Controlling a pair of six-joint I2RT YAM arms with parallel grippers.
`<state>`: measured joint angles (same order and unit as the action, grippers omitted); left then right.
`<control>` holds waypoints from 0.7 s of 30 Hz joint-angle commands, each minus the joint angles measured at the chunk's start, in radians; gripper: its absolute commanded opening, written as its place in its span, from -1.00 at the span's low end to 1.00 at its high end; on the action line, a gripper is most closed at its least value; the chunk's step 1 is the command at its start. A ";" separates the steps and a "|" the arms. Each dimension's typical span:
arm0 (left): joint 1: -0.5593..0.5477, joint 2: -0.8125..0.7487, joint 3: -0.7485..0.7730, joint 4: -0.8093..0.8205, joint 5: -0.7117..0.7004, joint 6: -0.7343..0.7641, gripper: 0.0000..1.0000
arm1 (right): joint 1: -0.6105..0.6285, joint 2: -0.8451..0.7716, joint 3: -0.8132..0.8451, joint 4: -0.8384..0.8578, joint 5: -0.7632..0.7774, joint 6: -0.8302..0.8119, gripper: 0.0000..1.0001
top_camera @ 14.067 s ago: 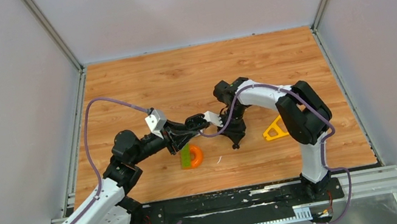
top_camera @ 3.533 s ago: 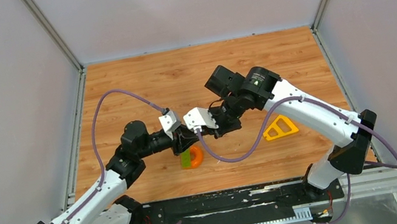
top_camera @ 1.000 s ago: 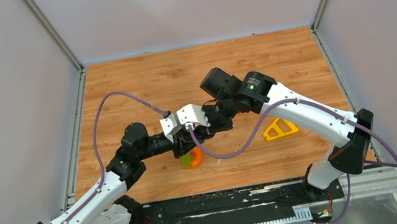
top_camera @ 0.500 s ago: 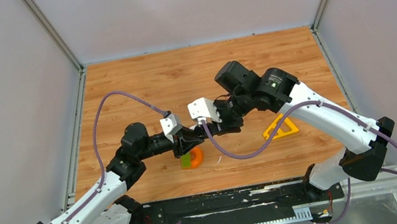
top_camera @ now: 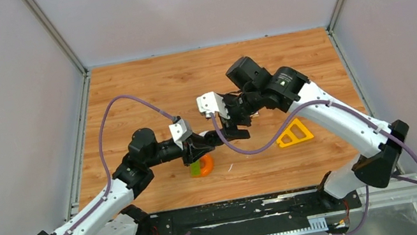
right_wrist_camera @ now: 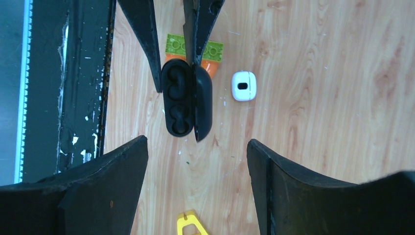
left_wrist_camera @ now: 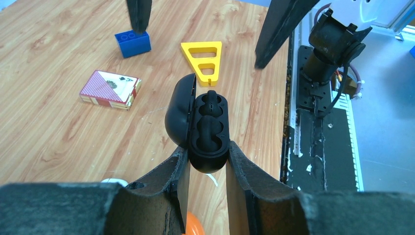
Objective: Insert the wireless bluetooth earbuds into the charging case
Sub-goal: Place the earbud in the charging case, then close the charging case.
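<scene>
My left gripper is shut on the black charging case, holding it above the table with its lid swung open to the left. A black earbud appears seated in the socket farthest from the fingers. The near socket is too dark to read. My right gripper stands open with nothing between its fingers, a short way off the case. From above, the right gripper hovers just right of the left gripper. No other earbuds are in view.
A small white case lies on the wood beside an orange ring with a green brick. A yellow triangle lies to the right. A blue brick and a card pack lie farther off. A thin white sliver lies nearby.
My right gripper has opened and drawn back to the right, away from the black case. The left arm has held the case still.
</scene>
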<state>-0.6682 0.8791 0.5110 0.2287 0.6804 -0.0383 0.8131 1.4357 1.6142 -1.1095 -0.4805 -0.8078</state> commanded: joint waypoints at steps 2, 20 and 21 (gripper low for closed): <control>-0.004 -0.016 0.011 0.037 -0.005 0.024 -1.00 | 0.003 0.084 0.014 0.006 -0.142 0.003 0.48; 0.013 -0.025 0.019 0.001 -0.160 0.000 -1.00 | 0.004 -0.032 -0.097 0.059 -0.120 0.057 0.48; 0.013 -0.019 0.018 0.001 -0.154 -0.002 -1.00 | 0.000 -0.039 -0.110 0.094 -0.077 0.074 0.48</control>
<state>-0.6582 0.8574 0.5110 0.2005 0.5392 -0.0387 0.8158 1.4544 1.5398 -1.1030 -0.6315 -0.7826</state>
